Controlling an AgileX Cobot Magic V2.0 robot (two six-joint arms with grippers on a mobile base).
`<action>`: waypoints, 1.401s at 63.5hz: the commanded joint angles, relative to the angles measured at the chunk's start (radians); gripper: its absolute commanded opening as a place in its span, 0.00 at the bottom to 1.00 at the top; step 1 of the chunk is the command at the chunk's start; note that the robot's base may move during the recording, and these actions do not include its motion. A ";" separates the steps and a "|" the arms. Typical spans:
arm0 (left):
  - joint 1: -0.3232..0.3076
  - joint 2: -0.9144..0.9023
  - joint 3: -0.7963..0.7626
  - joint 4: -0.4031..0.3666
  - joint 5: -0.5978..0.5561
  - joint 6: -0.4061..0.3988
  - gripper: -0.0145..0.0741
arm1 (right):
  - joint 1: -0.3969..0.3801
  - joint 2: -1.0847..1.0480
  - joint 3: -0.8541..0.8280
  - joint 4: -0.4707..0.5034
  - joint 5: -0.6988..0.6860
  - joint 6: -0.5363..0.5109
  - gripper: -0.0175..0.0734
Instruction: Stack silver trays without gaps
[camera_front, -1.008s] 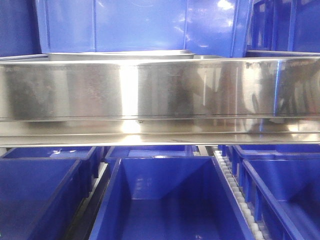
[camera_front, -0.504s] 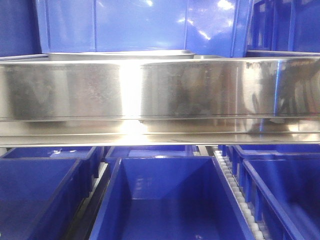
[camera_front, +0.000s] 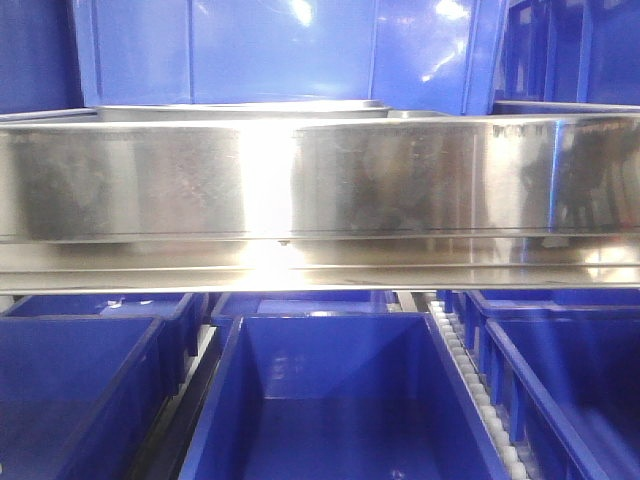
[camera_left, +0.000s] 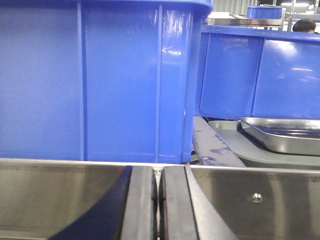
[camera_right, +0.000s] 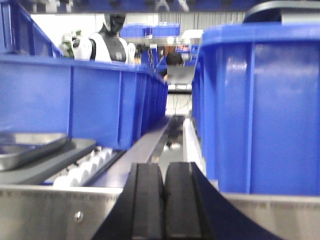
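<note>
Stainless steel: silver tray (camera_left: 285, 135) lying beside a blue bin (camera_left: 100, 80), well ahead and to the right of left end effector (camera_left: 158, 200), pads pressed together on nothing. Right end effector (camera_right: 164, 200) likewise closed and empty (another tray (camera_right: 27, 147) at far left). Probably parked low behind steel rail (camera_front: 320, 190), awaiting approach.

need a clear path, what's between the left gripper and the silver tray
In the left wrist view, the steel rail crosses right past the shut left gripper; beyond it the silver tray sits on a grey platform, ahead and right.
</note>
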 joint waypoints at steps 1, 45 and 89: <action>0.005 -0.004 -0.002 0.000 -0.016 0.000 0.18 | 0.005 -0.003 0.000 0.037 0.005 -0.014 0.11; 0.005 -0.004 -0.002 0.000 -0.016 0.000 0.18 | 0.005 -0.003 0.000 -0.023 0.027 -0.014 0.11; 0.005 -0.004 -0.002 0.000 -0.016 0.000 0.18 | -0.004 -0.003 0.000 -0.004 0.003 -0.014 0.11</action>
